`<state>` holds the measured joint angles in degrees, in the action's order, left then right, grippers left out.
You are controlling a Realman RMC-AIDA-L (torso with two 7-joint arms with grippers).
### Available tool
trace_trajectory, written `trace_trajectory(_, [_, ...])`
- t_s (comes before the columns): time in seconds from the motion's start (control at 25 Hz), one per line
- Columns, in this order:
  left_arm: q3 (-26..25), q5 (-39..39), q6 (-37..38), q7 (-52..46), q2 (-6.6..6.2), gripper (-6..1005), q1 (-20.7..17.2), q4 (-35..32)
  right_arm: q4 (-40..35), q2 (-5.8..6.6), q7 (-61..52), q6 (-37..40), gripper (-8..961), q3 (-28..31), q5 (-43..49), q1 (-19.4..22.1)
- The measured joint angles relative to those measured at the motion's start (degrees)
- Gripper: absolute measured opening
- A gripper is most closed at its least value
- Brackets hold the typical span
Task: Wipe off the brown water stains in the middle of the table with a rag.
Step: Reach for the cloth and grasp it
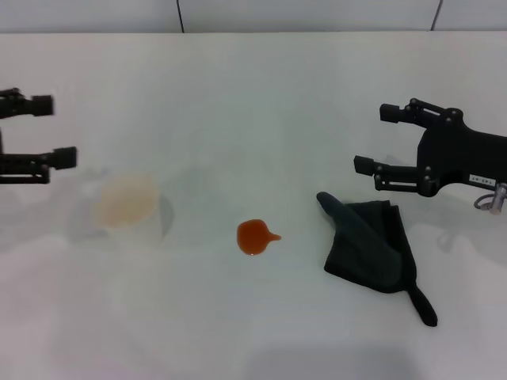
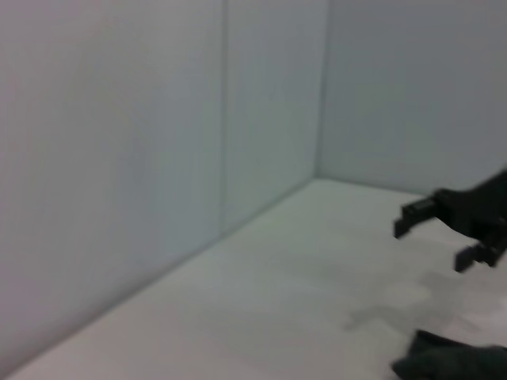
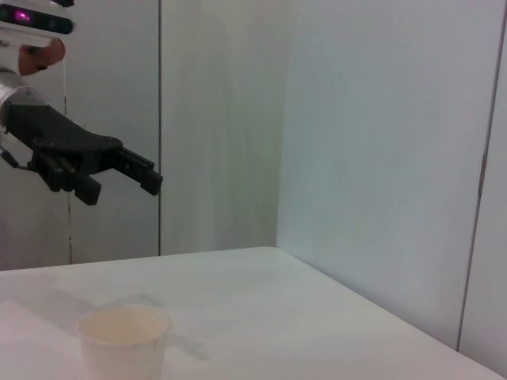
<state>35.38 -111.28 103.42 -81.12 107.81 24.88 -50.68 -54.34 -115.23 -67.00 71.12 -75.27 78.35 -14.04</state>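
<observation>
The brown water stain point(image 1: 253, 236) is a small orange-brown blot with a short tail in the middle of the white table point(image 1: 253, 87). The dark rag point(image 1: 368, 241) lies crumpled to its right, with a narrow tail pointing toward the front edge; it also shows in the left wrist view point(image 2: 451, 360). My right gripper point(image 1: 375, 138) hovers open and empty just behind the rag; it shows far off in the left wrist view point(image 2: 434, 244). My left gripper point(image 1: 51, 131) is open and empty at the far left, and shows in the right wrist view point(image 3: 123, 188).
A white cup point(image 1: 127, 202) with a faint tan tint stands left of the stain, near the left gripper; it also shows in the right wrist view point(image 3: 123, 336). Grey wall panels point(image 1: 301, 14) stand behind the table.
</observation>
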Motion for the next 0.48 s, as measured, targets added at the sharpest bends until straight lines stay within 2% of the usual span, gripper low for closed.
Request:
trace_trajectory(0.24, [1.2,-3.4,4.5,-2.7,0.20,892,3.9,0.0,-0.5,0.00,-0.7,0.0,872,0.2,0.0,0.0])
trace_trajectory(0.4, [5.5,-3.0,5.4,-4.4,0.45,892,4.3,0.0,-0.5,0.05,-0.7,0.1,872,0.4,0.0,0.5])
trace_trajectory(0.48, [6.0,-2.5,5.7,-4.5,0.66,892,4.0,-0.1,-0.5,0.06,-0.7,0.1,872,0.4,0.0,0.7])
